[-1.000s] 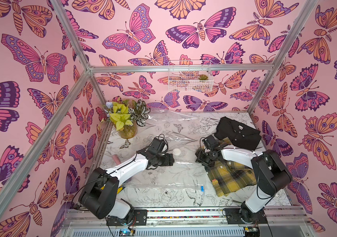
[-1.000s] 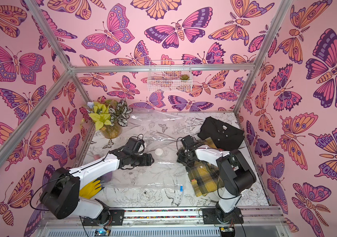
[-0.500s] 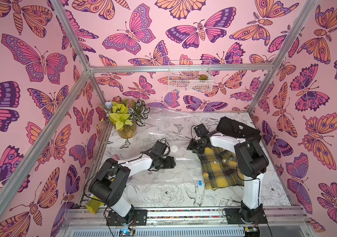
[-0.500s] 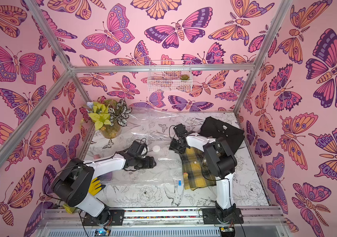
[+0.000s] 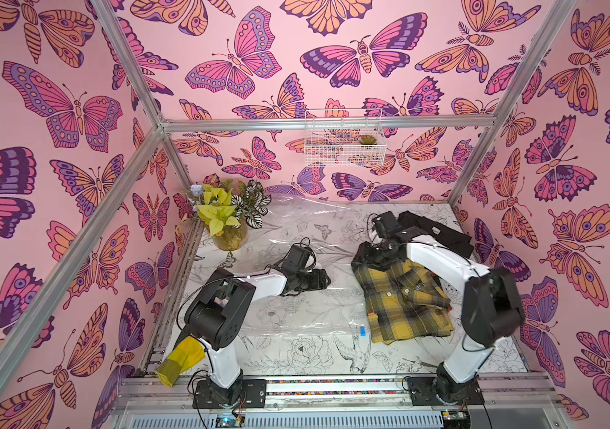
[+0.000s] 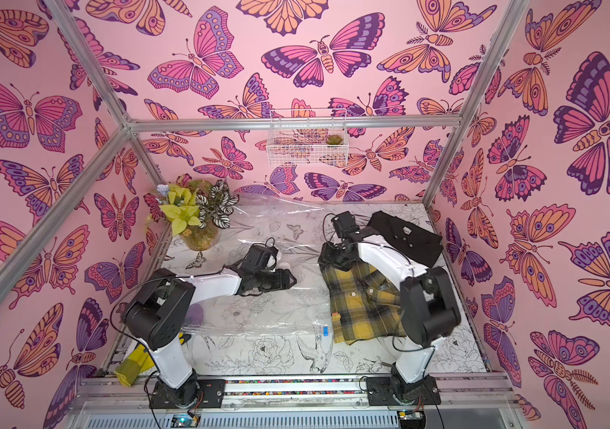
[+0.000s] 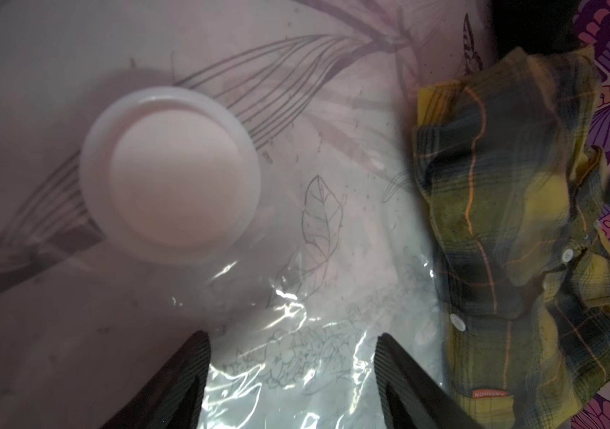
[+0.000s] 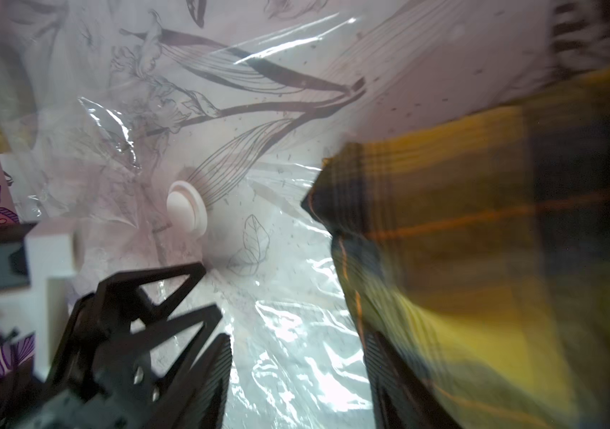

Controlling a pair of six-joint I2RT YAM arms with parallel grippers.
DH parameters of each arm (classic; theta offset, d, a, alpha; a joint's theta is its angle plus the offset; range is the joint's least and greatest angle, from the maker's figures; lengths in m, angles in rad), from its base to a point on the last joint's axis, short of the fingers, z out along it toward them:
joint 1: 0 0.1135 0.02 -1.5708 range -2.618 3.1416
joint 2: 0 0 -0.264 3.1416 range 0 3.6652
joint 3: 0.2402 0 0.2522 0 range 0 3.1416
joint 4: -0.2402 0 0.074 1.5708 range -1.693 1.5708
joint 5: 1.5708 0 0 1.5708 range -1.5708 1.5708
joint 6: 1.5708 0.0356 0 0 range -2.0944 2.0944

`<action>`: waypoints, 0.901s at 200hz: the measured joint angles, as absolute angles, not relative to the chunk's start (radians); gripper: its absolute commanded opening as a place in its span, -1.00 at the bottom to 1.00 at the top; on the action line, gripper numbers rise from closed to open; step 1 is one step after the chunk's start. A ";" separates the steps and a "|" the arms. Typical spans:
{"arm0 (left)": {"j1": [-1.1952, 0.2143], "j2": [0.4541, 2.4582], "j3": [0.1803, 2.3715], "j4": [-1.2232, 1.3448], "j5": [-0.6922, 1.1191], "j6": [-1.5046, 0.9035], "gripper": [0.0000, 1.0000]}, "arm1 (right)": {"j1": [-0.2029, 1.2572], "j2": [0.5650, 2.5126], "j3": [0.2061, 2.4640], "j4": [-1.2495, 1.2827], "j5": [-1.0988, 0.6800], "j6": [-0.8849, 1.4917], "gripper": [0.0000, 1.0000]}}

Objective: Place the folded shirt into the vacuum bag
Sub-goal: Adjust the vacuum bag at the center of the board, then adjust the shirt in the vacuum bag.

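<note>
The yellow plaid shirt [image 5: 403,301] [image 6: 362,304] lies rumpled on the right half of the table, against the right edge of the clear vacuum bag [image 5: 296,315] [image 6: 258,319]. The bag's white valve [image 7: 169,174] [image 8: 187,211] sits mid-table, and its blue clip [image 5: 362,330] is near the front. My right gripper [image 5: 361,260] [image 8: 297,353] is open at the shirt's back left corner, with only bag plastic between its fingers and plaid cloth [image 8: 481,223] against one finger. My left gripper [image 5: 323,278] [image 7: 292,356] hovers open over the bag just short of the valve, holding nothing.
A black folded garment [image 5: 433,230] lies at the back right behind the right arm. A vase of plants [image 5: 229,223] stands at the back left. A yellow glove [image 5: 181,360] lies by the left arm's base. A wire basket [image 5: 344,143] hangs on the back wall.
My right gripper dragged the plaid shirt back and left toward the bag, then its jaws spread wider. The left gripper shifted a little right, toward the shirt.
</note>
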State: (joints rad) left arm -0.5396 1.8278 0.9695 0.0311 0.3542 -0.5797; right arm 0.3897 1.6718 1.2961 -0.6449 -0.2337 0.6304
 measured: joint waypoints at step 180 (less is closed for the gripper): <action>-0.683 2.138 1.525 -0.220 0.514 -0.453 0.75 | -0.013 0.943 0.689 -1.048 -0.123 0.799 0.90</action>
